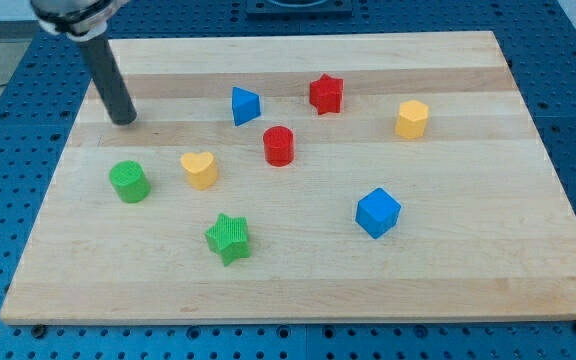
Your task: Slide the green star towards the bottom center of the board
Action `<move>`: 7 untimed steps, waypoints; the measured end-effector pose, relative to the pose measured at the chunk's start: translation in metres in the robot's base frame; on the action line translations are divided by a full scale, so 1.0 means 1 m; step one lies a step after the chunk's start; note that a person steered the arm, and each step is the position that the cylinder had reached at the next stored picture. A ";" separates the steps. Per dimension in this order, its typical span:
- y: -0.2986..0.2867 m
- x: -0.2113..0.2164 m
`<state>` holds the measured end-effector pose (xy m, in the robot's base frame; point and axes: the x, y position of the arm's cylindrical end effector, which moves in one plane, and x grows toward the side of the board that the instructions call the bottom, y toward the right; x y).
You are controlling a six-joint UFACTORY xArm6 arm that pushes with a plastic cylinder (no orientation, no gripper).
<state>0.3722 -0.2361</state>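
Observation:
The green star (pixel 229 238) lies on the wooden board (pixel 468 280), left of centre and near the view's bottom. My tip (pixel 125 120) rests on the board at the upper left, well above and left of the star. A green cylinder (pixel 129 181) and a yellow heart (pixel 199 169) lie between my tip and the star.
A blue triangular block (pixel 245 105), a red star (pixel 326 94) and a yellow hexagonal block (pixel 412 118) lie along the upper part. A red cylinder (pixel 279 145) sits near the centre. A blue cube (pixel 378 212) lies at the lower right.

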 end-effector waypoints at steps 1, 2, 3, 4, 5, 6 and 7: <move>0.002 0.031; 0.005 0.060; 0.005 0.079; 0.013 0.089; 0.028 0.101; 0.048 0.119; 0.067 0.135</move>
<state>0.5070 -0.1689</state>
